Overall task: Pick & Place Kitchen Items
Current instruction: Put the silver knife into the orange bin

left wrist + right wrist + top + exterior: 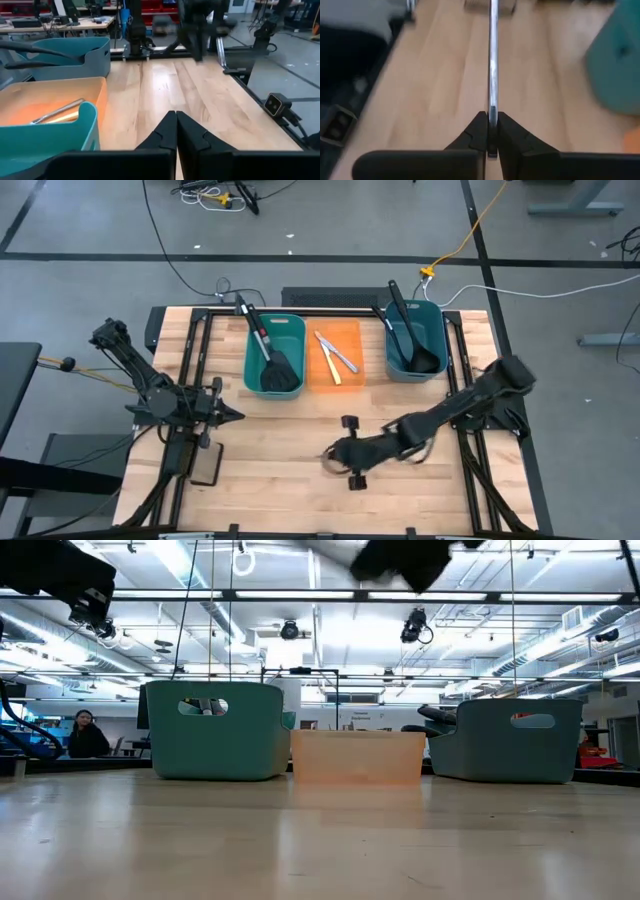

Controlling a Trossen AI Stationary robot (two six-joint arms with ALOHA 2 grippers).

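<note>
My right gripper (492,131) is shut on a thin, round-edged silver thing (493,60) above the table's middle near part (333,456). The low view shows only its blurred dark shape (400,560) at the top. My left gripper (238,416) waits shut over the left side, its fingers (165,132) closed on nothing. An orange bin (337,370) at the far middle holds a pale-yellow knife (327,358) and a silver knife (345,360). The left teal bin (255,340) holds a black slotted spatula (280,372). The right teal bin (437,330) holds black utensils (412,345). My right gripper pinches the edge of the silver thing (492,107) between its two fingers. The thing runs straight on ahead of the fingers, in line with them. The fingers slant down toward the table. The thing is lifted clear of the wood.
The three bins stand in a row along the far edge (357,757). A flat black pad (207,468) lies near the front left. Dark rails frame the table on both sides (470,470). Bare wood lies between the bins and the near edge. A person sits beyond the table (85,735).
</note>
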